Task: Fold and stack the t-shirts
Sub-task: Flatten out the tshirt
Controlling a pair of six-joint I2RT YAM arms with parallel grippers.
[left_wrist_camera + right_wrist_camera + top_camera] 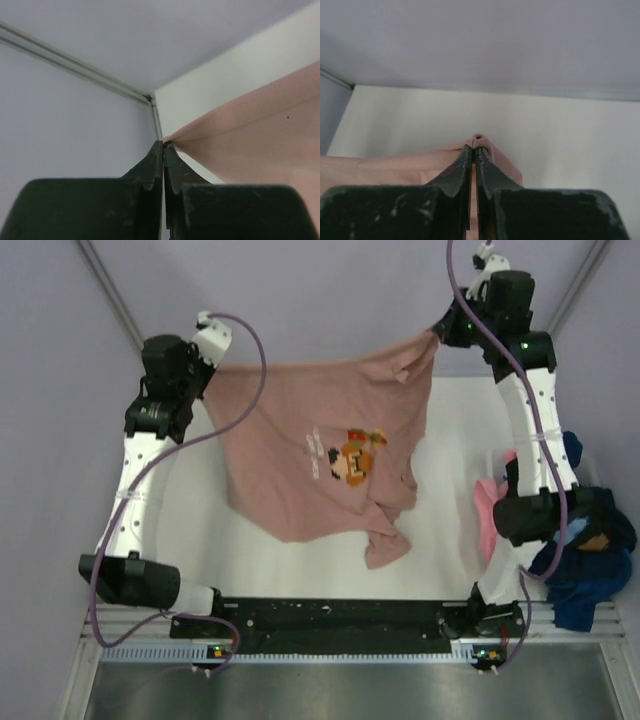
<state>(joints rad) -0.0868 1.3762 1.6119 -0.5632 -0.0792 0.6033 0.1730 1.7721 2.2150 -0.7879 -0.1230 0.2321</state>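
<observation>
**Above the table: rose-pink t-shirt held spread between both grippers**

Over the white table, top external view: the rose-pink t-shirt hangs by its upper edge, stretched between the two arms.
- The left gripper holds one top corner and the right gripper holds the other.
- The print side faces the camera. The pixel-art figure sits near the middle of the cloth.
- The lower edge droops, with a bunched fold at lower right.
- This view does not show whether the cloth touches the table.

At the table's right edge, beside the right arm, lies a heap of other shirts. A bright pink shirt is on its inner side and a navy shirt on its outer side. The heap is apart from the held shirt.

Left wrist view: the fingers are pressed together with no gap, and the pink cloth comes out at their tips. From there the cloth runs off to the right as a taut sheet with one straight crease. A metal frame rail crosses the lilac wall behind. The top view cannot resolve this pinch.

Right wrist view: the jaws are likewise closed tight. A small nub of pink cloth pokes up just past the tips, and the rest of the shirt falls away to the left. Neither the print nor the heap appears in either wrist view.
</observation>
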